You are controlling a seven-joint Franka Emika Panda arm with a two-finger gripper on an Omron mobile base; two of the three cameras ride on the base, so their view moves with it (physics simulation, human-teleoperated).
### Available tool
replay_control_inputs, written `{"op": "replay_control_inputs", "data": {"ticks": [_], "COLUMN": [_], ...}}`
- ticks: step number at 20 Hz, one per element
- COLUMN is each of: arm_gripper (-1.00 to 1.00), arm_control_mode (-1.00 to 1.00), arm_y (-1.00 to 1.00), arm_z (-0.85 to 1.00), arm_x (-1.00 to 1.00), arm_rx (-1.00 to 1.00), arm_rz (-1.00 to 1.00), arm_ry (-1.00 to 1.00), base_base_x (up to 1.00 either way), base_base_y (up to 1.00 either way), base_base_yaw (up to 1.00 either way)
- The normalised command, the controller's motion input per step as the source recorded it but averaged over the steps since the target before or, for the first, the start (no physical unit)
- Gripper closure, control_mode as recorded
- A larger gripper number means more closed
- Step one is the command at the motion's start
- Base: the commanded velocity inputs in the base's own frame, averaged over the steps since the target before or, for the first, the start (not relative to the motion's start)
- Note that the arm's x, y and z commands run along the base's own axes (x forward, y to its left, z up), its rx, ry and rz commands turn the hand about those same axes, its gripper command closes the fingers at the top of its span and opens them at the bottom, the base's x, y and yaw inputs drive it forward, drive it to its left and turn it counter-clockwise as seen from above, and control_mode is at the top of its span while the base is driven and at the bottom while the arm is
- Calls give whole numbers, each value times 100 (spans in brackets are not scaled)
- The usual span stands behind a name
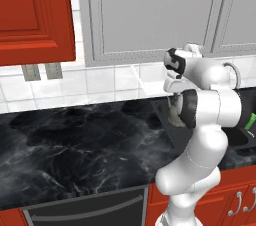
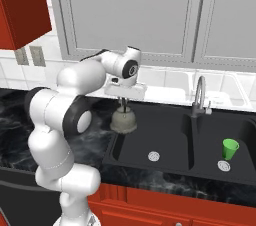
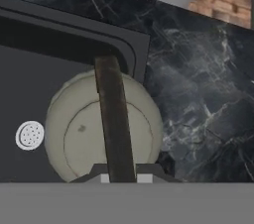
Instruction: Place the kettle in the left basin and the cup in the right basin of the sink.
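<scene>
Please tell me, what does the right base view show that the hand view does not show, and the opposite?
The right base view alone gives the green cup standing in the right basin, the chrome faucet and the grey cabinets. The hand view alone looks straight down on the domed lid, with the dark handle running across it. Both show the kettle hanging from the shut gripper over the left basin's corner, to one side of its drain.

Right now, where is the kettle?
In the right base view the kettle hangs by its handle from the gripper, above the left edge of the left basin, left of the faucet.
</scene>
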Motion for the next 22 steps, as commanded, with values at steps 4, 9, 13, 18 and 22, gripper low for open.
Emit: {"op": "replay_control_inputs", "data": {"ticks": [4, 9, 13, 18, 22], "arm_gripper": [100, 100, 100, 100, 100], "arm_control_mode": [-100, -100, -100, -100, -100], "arm_y": [-74, -69, -42, -12, -24], "arm_z": [-12, -22, -40, -44, -44], "arm_x": [3, 5, 2, 7, 15], "arm_rx": [5, 1, 0, 0, 0], "arm_rz": [-1, 0, -1, 0, 0], "arm_ry": [-2, -5, -1, -3, 0], "base_base_x": [0, 0, 0, 0, 0], "base_base_y": [0, 0, 0, 0, 0], "base_base_yaw": [0, 0, 0, 0, 0]}}
